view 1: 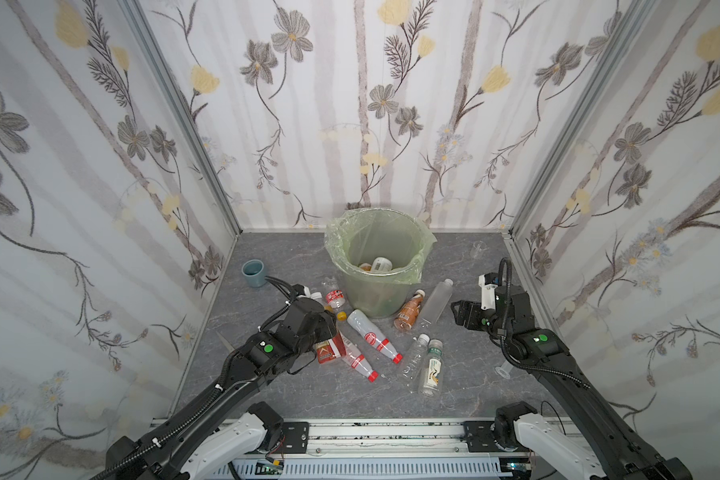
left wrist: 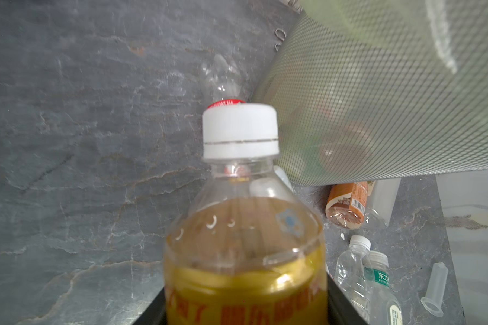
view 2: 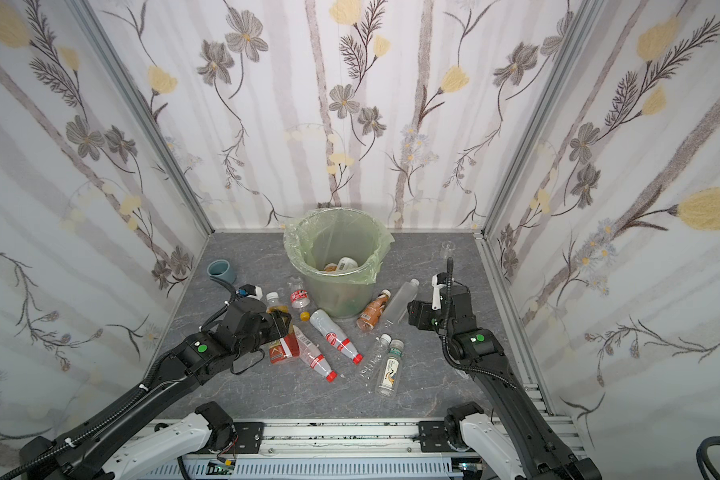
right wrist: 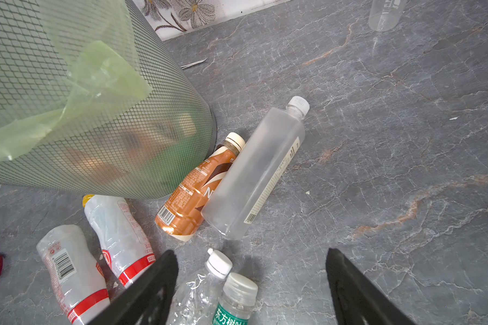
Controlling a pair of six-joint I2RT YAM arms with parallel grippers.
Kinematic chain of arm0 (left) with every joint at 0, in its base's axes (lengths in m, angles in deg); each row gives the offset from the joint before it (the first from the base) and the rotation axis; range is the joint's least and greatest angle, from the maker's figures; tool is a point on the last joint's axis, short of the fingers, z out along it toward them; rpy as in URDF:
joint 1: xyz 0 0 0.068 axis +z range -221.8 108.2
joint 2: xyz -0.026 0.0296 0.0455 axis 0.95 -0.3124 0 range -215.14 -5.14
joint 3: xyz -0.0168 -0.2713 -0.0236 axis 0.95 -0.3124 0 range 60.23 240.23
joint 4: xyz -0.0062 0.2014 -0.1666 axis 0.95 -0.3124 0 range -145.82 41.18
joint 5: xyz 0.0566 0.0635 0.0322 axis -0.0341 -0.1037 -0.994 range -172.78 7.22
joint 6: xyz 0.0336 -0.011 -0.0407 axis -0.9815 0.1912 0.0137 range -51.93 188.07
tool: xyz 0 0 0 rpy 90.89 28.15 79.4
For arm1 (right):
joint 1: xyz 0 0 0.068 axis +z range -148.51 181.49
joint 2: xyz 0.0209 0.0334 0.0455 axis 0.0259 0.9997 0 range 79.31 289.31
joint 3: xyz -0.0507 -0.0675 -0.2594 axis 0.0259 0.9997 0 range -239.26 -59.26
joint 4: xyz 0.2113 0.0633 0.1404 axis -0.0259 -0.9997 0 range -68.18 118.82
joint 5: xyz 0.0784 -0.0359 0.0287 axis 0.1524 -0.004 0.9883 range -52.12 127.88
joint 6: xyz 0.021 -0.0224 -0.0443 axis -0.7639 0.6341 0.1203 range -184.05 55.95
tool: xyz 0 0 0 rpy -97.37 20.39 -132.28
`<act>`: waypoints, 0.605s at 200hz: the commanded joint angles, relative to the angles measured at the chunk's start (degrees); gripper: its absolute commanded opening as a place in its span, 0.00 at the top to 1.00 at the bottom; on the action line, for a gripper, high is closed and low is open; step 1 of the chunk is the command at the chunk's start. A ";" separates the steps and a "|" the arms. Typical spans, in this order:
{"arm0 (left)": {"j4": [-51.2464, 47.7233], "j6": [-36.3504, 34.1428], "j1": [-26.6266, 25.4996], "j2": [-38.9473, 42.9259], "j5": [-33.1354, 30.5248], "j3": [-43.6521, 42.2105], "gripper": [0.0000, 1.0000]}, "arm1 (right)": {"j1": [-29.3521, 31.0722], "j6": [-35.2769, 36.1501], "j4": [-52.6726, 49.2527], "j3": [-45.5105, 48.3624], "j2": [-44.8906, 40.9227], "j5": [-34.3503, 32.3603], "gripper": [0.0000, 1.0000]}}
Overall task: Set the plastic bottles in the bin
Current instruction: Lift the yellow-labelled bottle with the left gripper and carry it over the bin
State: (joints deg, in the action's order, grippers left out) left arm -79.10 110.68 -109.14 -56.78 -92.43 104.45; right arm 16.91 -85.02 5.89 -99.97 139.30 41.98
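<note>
Two bottles (view 1: 380,264) in bin (view 1: 374,297) | left claw (left wrist: 248,308) clasps amber bottle (left wrist: 243,253)

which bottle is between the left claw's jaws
The amber bottle with the white cap: it alone sits in the left claw, jaws against both sides of its gold label; the rest lie clear of it.

The bin (left wrist: 378,112) is meshed pale green; the amber bottle (left wrist: 245,253) is capped white; the tabletop (left wrist: 82,140) is veined grey.

Bin (view 1: 371,299) upright at back (some bottles inside); plastic bottles (view 1: 373,337) lying scattered before it.
</note>
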 commanded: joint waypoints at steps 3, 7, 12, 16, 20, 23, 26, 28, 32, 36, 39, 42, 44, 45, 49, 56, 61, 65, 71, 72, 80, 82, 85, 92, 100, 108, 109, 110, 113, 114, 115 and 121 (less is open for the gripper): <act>-2.58 -5.94 1.12 -1.10 -2.35 3.70 0.45 | 0.04 -0.29 0.66 0.10 -0.25 -0.46 0.17; -2.69 -6.39 1.29 -1.45 -2.39 4.37 0.45 | 0.05 -0.29 0.62 0.10 -0.24 -0.47 0.17; -2.81 -7.04 1.46 -1.93 -2.47 5.18 0.45 | 0.04 -0.30 0.53 0.10 -0.37 -0.47 0.17; -2.93 -7.37 1.56 -2.29 -2.56 5.80 0.45 | 0.03 -0.34 0.53 0.10 -0.46 -0.49 0.17; -2.92 -7.81 1.73 -2.68 -2.57 6.44 0.45 | 0.00 -0.37 0.48 0.17 -0.48 -0.42 0.17; -2.95 -8.09 1.85 -2.94 -2.54 7.00 0.45 | 0.04 -0.38 0.44 0.19 -0.56 -0.49 0.17; -3.01 -8.42 1.93 -3.28 -2.61 7.52 0.45 | 0.02 -0.34 0.44 0.19 -0.60 -0.45 0.17; -2.96 -8.64 1.92 -3.51 -2.64 7.84 0.45 | 0.04 -0.37 0.37 0.19 -0.62 -0.48 0.17; -3.03 -9.04 2.01 -3.95 -2.65 8.55 0.45 | -0.01 -0.38 0.31 0.19 -0.72 -0.48 0.17; -3.08 -9.43 2.09 -4.39 -2.72 9.21 0.46 | 0.04 -0.39 0.27 0.19 -0.78 -0.45 0.17; -3.09 -9.66 2.10 -4.70 -2.74 9.74 0.46 | 0.02 -0.38 0.19 0.19 -0.82 -0.47 0.17; -3.04 -10.01 2.20 -5.04 -2.74 10.23 0.46 | 0.04 -0.38 0.20 0.19 -0.88 -0.47 0.17; -3.07 -10.23 2.19 -5.20 -2.72 10.56 0.46 | 0.00 -0.39 0.14 0.21 -0.85 -0.49 0.17; -3.14 -10.38 2.19 -5.30 -2.73 10.77 0.46 | 0.03 -0.39 0.11 0.20 -0.93 -0.49 0.17; -3.16 -10.77 2.23 -5.73 -2.74 11.46 0.46 | 0.01 -0.39 0.09 0.27 -0.94 -0.49 0.17; -3.23 -11.54 2.31 -6.40 -2.83 12.86 0.46 | 0.05 -0.40 0.00 0.28 -1.09 -0.49 0.17; -3.27 -12.09 2.28 -6.81 -2.87 13.82 0.46 | 0.05 -0.47 0.01 0.28 -1.12 -0.49 0.17; -3.21 -12.59 2.27 -7.12 -2.88 14.72 0.46 | 0.00 -0.47 -0.08 0.28 -1.18 -0.49 0.17; -3.26 -13.33 2.37 -7.54 -2.92 16.10 0.46 | -0.02 -0.47 -0.13 0.28 -1.27 -0.49 0.17; -3.23 -13.51 2.36 -7.61 -2.92 16.30 0.46 | 0.01 -0.47 -0.15 0.28 -1.31 -0.49 0.17; -3.29 -14.80 2.36 -8.11 -3.05 18.24 0.46 | 0.04 -0.47 -0.23 0.28 -1.39 -0.52 0.17; -3.36 -15.07 2.36 -8.19 -3.08 18.76 0.46 | 0.05 -0.47 -0.26 0.28 -1.37 -0.57 0.17; -3.38 -15.57 2.36 -8.36 -3.16 19.49 0.47 | 0.05 -0.47 -0.26 0.32 -1.39 -0.58 0.17; -3.51 -16.67 2.42 -8.59 -3.42 21.41 0.47 | 0.05 -0.45 -0.26 0.28 -1.50 -0.56 0.17; -3.48 -17.77 2.45 -8.91 -3.95 23.33 0.47 | 0.01 -0.54 -0.35 0.20 -1.61 -0.67 0.17; -3.55 -18.58 2.45 -9.14 -4.75 25.27 0.49 | 0.03 -0.55 -0.44 0.19 -1.71 -0.67 0.17; -3.55 -18.69 2.45 -9.16 -4.85 25.46 0.49 | 0.04 -0.56 -0.44 0.19 -1.76 -0.63 0.17; -3.55 -18.74 2.54 -9.22 -4.98 25.77 0.50 | 0.04 -0.56 -0.44 0.19 -1.78 -0.65 0.17; -3.56 -18.99 2.58 -9.33 -5.22 26.42 0.50 | 0.05 -0.57 -0.37 0.19 -1.81 -0.67 0.17; -3.60 -19.07 2.60 -9.34 -5.34 26.60 0.50 | 0.00 -0.57 -0.41 0.23 -1.81 -0.67 0.17; -3.62 -19.15 2.57 -9.35 -5.41 26.78 0.50 | 0.03 -0.52 -0.42 0.21 -1.80 -0.67 0.17; -3.53 -19.59 2.56 -9.57 -5.79 28.01 0.51 | 0.04 -0.60 -0.43 0.28 -1.89 -0.73 0.17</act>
State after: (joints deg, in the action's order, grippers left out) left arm -83.13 94.94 -106.69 -65.80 -95.07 128.32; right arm 16.91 -85.22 5.40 -99.84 137.66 42.00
